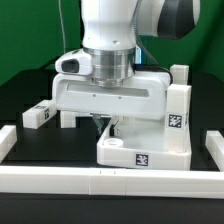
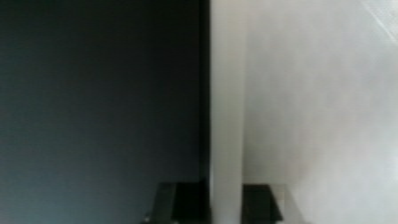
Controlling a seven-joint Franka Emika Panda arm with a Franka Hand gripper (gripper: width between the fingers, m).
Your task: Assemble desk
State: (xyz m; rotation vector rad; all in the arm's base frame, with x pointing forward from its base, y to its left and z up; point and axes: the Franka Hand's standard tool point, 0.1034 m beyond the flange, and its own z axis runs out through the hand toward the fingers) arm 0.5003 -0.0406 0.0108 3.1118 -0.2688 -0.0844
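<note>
Gripper (image 2: 221, 204) pinches the rim of white plastic rectangular tray-like tabletop (image 1: 160, 150); white square tagged block leg (image 1: 178, 105) stands on it.

The arm (image 1: 110, 25), in the upper middle of the exterior view, has a glossy white plastic shell; the ribbed grey ring under it looks like metal. The tabletop (image 1: 165, 152), in the lower right, is smooth white plastic with a soft, nearly matt finish. Its tag (image 1: 140, 157) looks like printed paper. The leg (image 1: 38, 116) at the middle left looks the same. The table (image 1: 35, 145) is black and matt. The front rail (image 1: 100, 182) is matt white.
</note>
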